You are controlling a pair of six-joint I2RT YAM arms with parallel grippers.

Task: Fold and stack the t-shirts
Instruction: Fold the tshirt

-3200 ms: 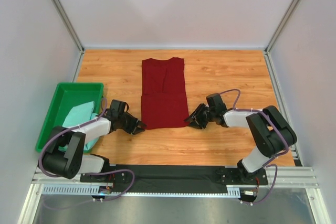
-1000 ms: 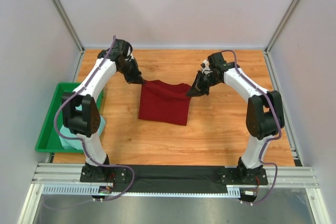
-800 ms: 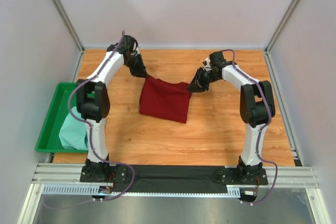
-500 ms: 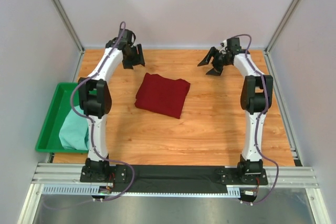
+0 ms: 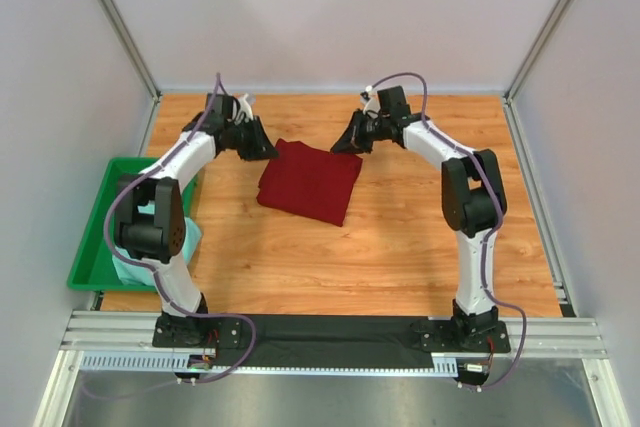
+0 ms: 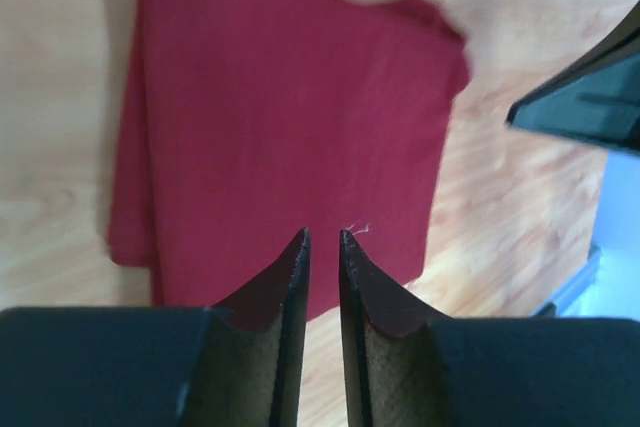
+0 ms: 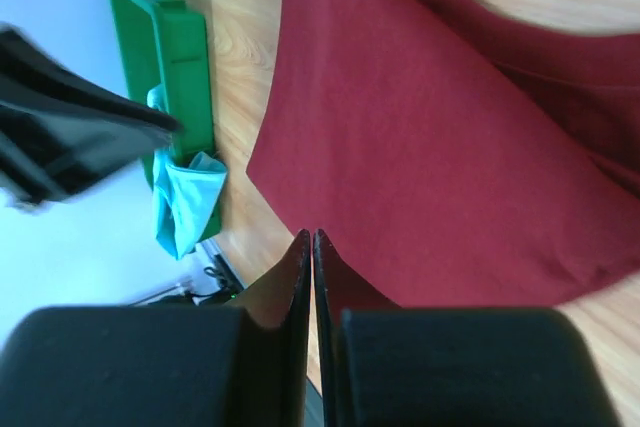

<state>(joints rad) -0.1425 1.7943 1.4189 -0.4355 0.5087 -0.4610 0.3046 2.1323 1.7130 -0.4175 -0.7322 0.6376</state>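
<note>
Both arms have swung back in from the far edge of the table (image 5: 420,237), where they were half a second ago with their jaws spread, and now hang over the far corners of the maroon t-shirt (image 5: 310,183). That shirt has not shifted; it lies folded into a compact, slightly skewed rectangle in the middle of the wooden surface. The left gripper (image 6: 322,237) sits at the shirt's far left corner, its fingers drawn close with only a thin slit between them and no cloth caught there. The right gripper (image 7: 311,237) sits at the far right corner, clenched tight on nothing, fingertip against fingertip above the red fabric. The mint t-shirt (image 7: 185,199) lies crumpled in the green tray (image 5: 85,237) at the left side, partly hidden behind the left arm.
</note>
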